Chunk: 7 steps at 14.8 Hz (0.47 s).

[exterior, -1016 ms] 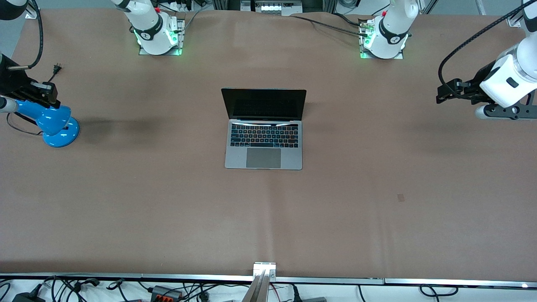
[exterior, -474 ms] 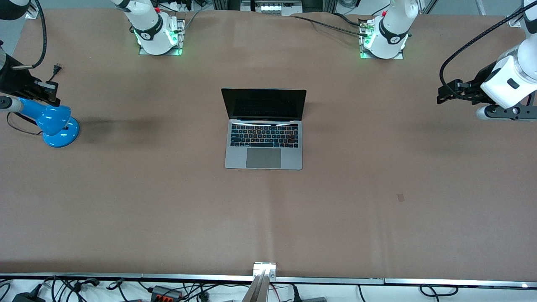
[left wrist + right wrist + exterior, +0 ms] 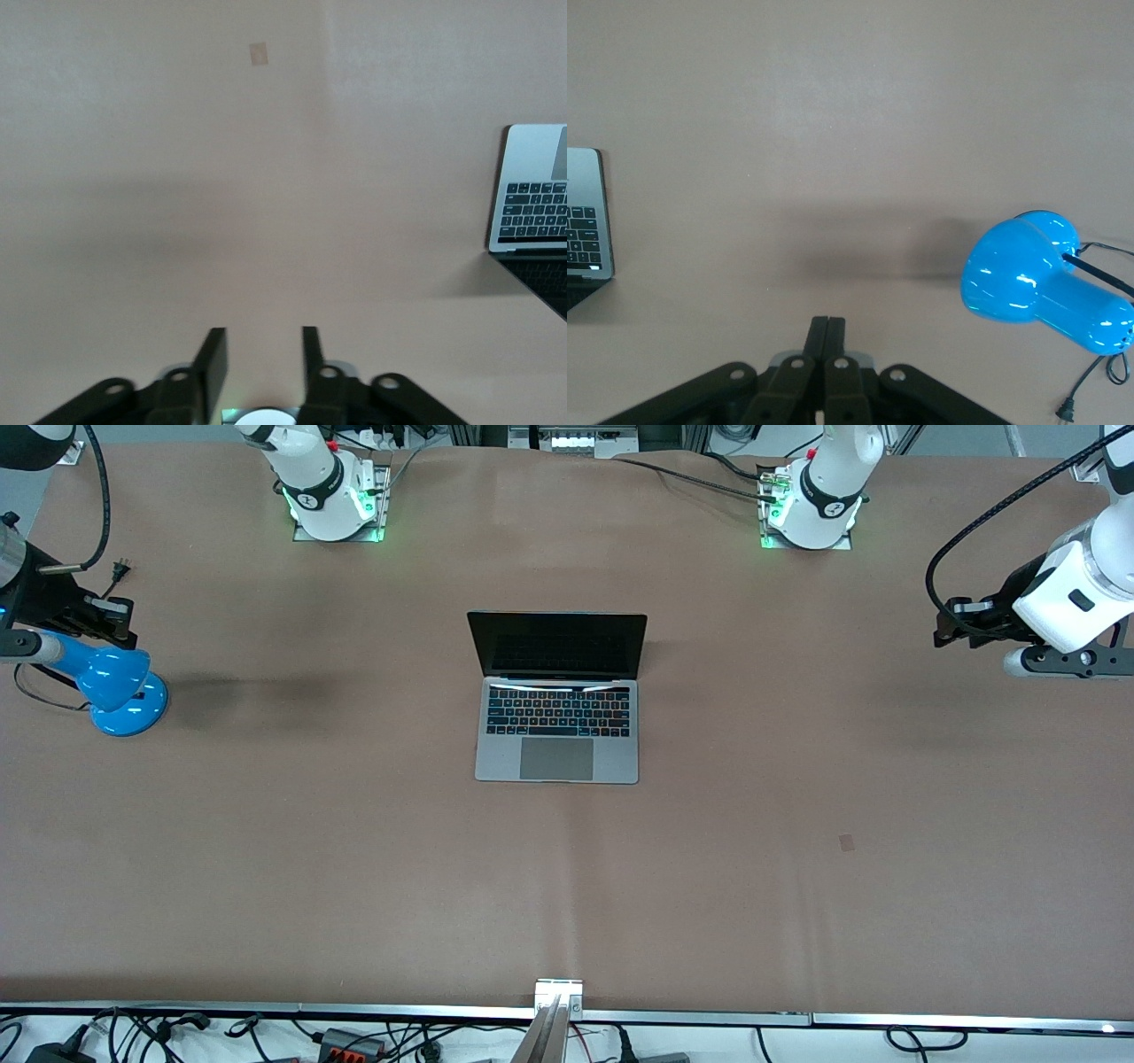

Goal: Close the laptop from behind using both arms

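Since the earlier frame the left gripper [image 3: 944, 631] has narrowed its fingers [image 3: 213, 359] to a small gap, empty, over the table's left-arm end. Right gripper [image 3: 120, 622] has shifted a little sideways above the lamp [image 3: 115, 686], fingers [image 3: 827, 341] pressed together on nothing. Laptop [image 3: 558, 695] sits unmoved and open at mid-table, well apart from both. Risks: one arm arriving first could skew or slide the laptop; a hard push on the lid could slam it; the right arm could snag the lamp.
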Each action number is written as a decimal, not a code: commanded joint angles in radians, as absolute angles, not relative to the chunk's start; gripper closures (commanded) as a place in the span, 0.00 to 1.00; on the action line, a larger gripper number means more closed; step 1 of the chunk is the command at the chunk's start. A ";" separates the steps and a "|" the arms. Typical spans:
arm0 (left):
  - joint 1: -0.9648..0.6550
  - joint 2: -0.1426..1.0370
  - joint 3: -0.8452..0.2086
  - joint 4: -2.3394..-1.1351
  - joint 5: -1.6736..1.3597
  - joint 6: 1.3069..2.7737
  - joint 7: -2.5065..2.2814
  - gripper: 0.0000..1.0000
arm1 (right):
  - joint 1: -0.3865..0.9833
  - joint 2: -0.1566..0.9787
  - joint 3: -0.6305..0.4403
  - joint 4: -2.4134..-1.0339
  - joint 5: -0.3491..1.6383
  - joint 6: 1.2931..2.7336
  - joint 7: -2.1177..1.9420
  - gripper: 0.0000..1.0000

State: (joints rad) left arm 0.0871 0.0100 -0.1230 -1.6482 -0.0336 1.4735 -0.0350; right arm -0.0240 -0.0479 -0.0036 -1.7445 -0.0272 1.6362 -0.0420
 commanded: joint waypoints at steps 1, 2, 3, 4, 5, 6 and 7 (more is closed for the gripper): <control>0.092 -0.002 -0.126 -1.657 -0.058 1.431 -0.031 1.00 | -0.009 -0.058 -0.003 -1.756 -0.011 1.600 -0.046 1.00; 0.091 0.003 -0.126 -1.657 -0.098 1.434 -0.043 1.00 | 0.009 -0.051 -0.003 -1.756 -0.009 1.579 -0.045 1.00; 0.092 0.008 -0.124 -1.661 -0.139 1.440 -0.046 1.00 | 0.015 -0.048 -0.003 -1.759 -0.009 1.566 -0.044 1.00; 0.094 0.017 -0.124 -1.666 -0.159 1.442 -0.046 1.00 | 0.020 -0.041 -0.003 -1.761 0.009 1.553 -0.044 1.00; 0.092 0.024 -0.124 -1.666 -0.161 1.437 -0.043 1.00 | 0.021 -0.031 -0.003 -1.763 0.043 1.537 -0.040 1.00; 0.092 0.025 -0.130 -1.681 -0.161 1.437 -0.037 1.00 | 0.023 -0.017 -0.003 -1.772 0.081 1.528 -0.040 1.00; 0.092 0.018 -0.135 -1.716 -0.179 1.443 -0.034 1.00 | 0.025 -0.015 -0.003 -1.793 0.104 1.528 -0.040 1.00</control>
State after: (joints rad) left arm 0.0869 0.0250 -0.1243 -1.6707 -0.1458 1.4427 -0.0367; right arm 0.0194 -0.0257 -0.0003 -1.7647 0.0563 1.5402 -0.0425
